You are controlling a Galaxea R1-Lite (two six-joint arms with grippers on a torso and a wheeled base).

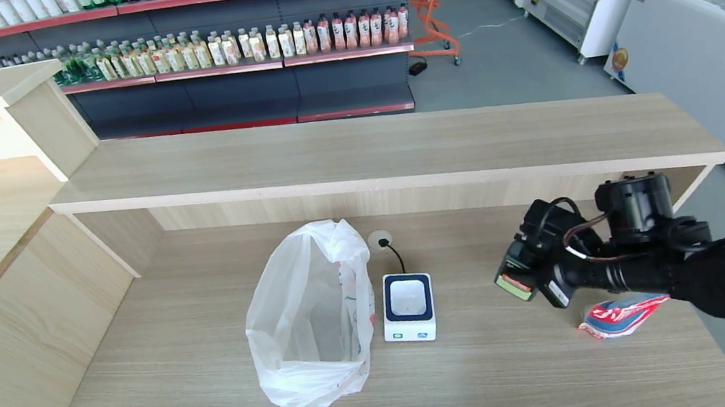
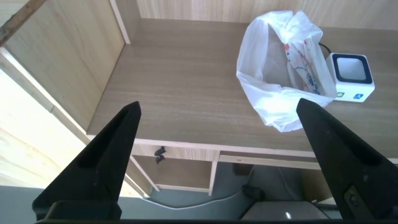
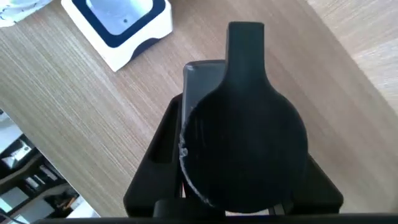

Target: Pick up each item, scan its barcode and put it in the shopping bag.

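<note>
My right gripper (image 1: 528, 265) hangs above the right side of the counter, shut on a small dark box (image 1: 514, 284) with a green and red end. In the right wrist view a round black part of the held thing, with a stem, shows between the fingers. A white scanner with a blue rim (image 1: 408, 306) (image 3: 121, 25) (image 2: 352, 73) sits at the counter's middle. Just to its left stands the translucent shopping bag (image 1: 311, 318) (image 2: 283, 68), mouth open. My left gripper (image 2: 217, 162) is open, off the counter's front left.
A red, white and blue packet (image 1: 621, 316) lies on the counter under my right arm. The scanner's cable (image 1: 394, 254) runs to a hole at the back. A raised shelf (image 1: 384, 153) runs along the rear and a side wall (image 1: 35, 323) closes the left.
</note>
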